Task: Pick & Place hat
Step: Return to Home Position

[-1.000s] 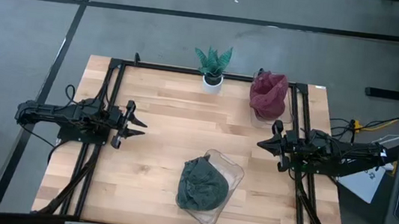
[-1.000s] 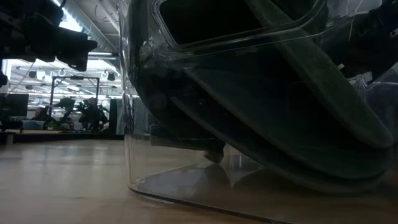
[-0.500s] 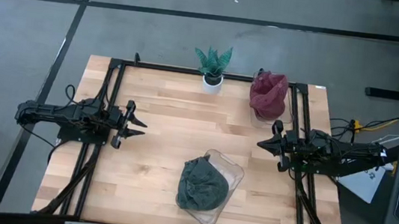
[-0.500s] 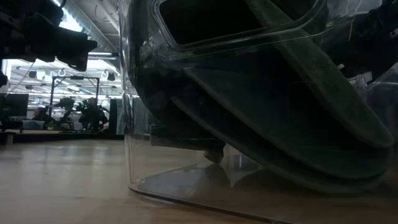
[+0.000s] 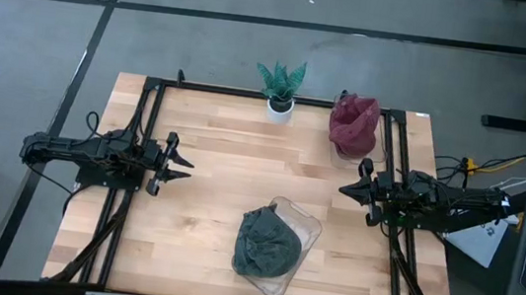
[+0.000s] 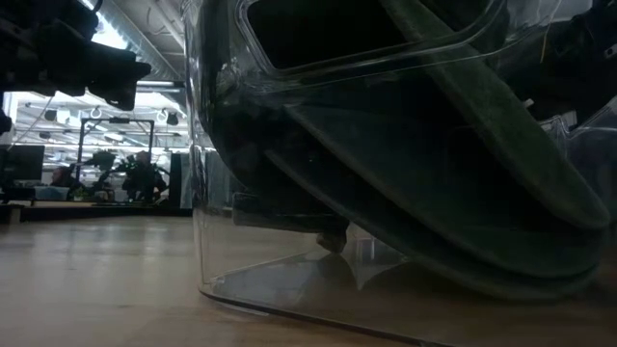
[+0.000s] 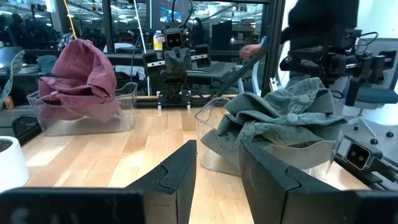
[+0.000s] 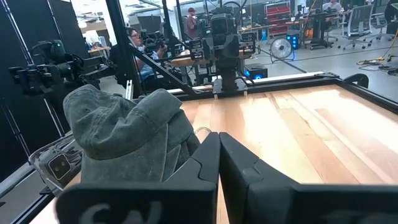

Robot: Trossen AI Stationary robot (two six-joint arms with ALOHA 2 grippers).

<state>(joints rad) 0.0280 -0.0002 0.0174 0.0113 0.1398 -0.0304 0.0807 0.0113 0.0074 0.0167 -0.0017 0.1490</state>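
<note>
A grey-green hat (image 5: pixel 265 244) lies crumpled in a clear plastic container (image 5: pixel 306 232) near the table's front middle, bulging over its rim; it also shows in the left wrist view (image 7: pixel 280 118), the right wrist view (image 8: pixel 124 134) and the low view (image 6: pixel 424 164). My left gripper (image 5: pixel 186 166) hovers at the table's left, open and empty, fingers pointing right (image 7: pixel 217 165). My right gripper (image 5: pixel 343 189) hovers at the table's right, shut and empty, pointing left (image 8: pixel 219 155). Both are well clear of the hat.
A dark red hat (image 5: pixel 353 121) sits in a second clear container (image 7: pixel 118 118) at the far right. A small green plant in a white pot (image 5: pixel 281 88) stands at the far edge's middle. Bare wood (image 5: pixel 241 165) lies between the grippers. People show in the room beyond.
</note>
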